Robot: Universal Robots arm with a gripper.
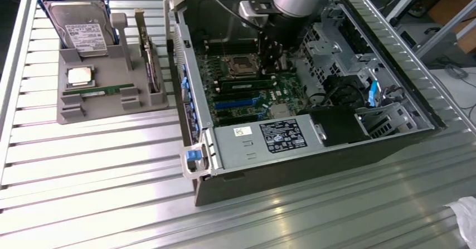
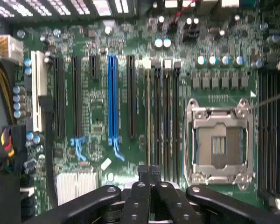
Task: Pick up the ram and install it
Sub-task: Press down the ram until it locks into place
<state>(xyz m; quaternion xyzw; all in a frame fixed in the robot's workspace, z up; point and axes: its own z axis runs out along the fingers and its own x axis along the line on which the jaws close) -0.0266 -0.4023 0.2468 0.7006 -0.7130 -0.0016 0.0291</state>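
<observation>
Here your gripper (image 1: 272,48) hangs inside the open computer case (image 1: 312,165), upper centre of the exterior view, over the motherboard (image 1: 257,93) just to the right of the empty CPU socket (image 1: 242,65). Its fingers (image 2: 149,175) are pressed together with nothing between them. One ram stick (image 1: 246,85) already sits in a slot on the board, just below the socket and just below your gripper. A second ram stick (image 1: 97,89) lies flat in the grey holder tray (image 1: 111,112) at the left of the frame, well apart from the gripper, beside the silver CPU chip (image 1: 80,76) and below the hard drive (image 1: 80,29).
</observation>
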